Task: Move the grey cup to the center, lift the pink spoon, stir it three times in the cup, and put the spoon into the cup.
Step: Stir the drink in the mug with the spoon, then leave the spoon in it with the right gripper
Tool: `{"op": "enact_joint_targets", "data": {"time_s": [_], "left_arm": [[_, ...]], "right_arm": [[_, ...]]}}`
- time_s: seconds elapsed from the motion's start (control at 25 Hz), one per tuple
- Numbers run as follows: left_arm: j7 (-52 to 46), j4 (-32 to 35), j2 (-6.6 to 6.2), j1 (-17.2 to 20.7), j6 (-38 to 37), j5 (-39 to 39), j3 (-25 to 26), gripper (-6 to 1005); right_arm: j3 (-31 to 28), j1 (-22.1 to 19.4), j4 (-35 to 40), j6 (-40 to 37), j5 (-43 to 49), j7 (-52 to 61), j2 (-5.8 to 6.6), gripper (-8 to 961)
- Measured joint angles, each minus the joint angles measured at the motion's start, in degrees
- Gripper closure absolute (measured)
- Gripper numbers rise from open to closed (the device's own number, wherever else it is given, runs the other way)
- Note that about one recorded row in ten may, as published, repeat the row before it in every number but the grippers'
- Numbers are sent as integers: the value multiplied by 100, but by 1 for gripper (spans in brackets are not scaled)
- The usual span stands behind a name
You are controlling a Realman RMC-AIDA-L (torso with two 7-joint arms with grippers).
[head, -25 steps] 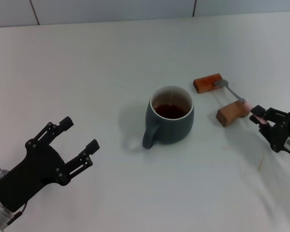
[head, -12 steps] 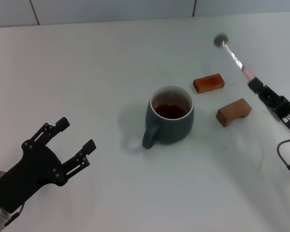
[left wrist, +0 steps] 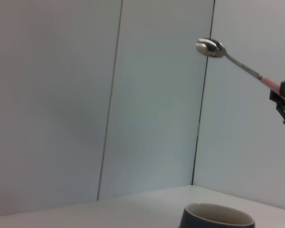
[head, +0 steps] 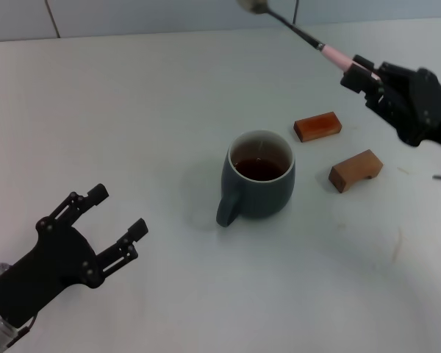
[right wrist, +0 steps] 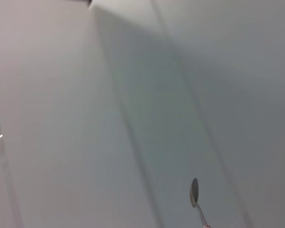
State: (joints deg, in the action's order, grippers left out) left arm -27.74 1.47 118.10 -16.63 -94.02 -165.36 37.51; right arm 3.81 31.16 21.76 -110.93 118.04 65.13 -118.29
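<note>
The grey cup [head: 259,183] stands at the table's middle with dark liquid inside and its handle toward the front left; its rim also shows in the left wrist view [left wrist: 217,216]. My right gripper [head: 361,73] is shut on the pink spoon [head: 309,38] by its pink handle and holds it high above the table, to the cup's far right. The spoon's metal bowl points up and away; it also shows in the left wrist view [left wrist: 211,48] and the right wrist view [right wrist: 194,191]. My left gripper [head: 110,218] is open and empty at the front left.
Two small brown wooden blocks lie to the right of the cup, one farther back [head: 317,126] and one nearer [head: 356,170]. A tiled wall runs along the table's far edge.
My right gripper has lifted the spoon off the two wooden blocks and raised it up and toward the back, tilting the bowl upward. The left gripper has barely moved.
</note>
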Motion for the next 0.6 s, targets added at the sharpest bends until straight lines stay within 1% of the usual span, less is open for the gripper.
{"op": "enact_joint_targets", "data": {"time_s": [0.04,0.08,0.12,0.16,0.32,0.4,0.44,0.48,0.52,0.6], "left_arm": [[28,8,-3,-12,1,-10,-70,154],[28,8,-3,-12,1,-10,-70,154],[45,12,-5,-17,3,-13,-131,154],[56,12,-7,-21,3,-14,-183,154],[68,56,-7,-56,17,-14,-414,154],[107,79,-3,-80,57,-14,-539,154],[176,81,-2,-93,106,-14,-653,154],[176,81,-2,-93,106,-14,-653,154],[200,81,-2,-99,125,-14,-689,155],[217,81,-1,-113,148,-14,-745,155]], "right_arm": [[255,176,475,-121,-5,561,40,842],[389,268,763,-184,-7,847,65,841],[389,268,763,-184,-7,847,65,841],[500,344,1004,-234,-11,1106,88,841],[1213,605,2208,-298,-11,2396,175,841],[1731,696,2873,-243,11,3118,213,841],[2250,740,3392,-214,26,3636,261,841],[2576,757,3642,-210,41,3877,308,841],[2576,757,3642,-210,41,3877,308,842],[3181,814,4080,-212,135,4316,410,842]]}}
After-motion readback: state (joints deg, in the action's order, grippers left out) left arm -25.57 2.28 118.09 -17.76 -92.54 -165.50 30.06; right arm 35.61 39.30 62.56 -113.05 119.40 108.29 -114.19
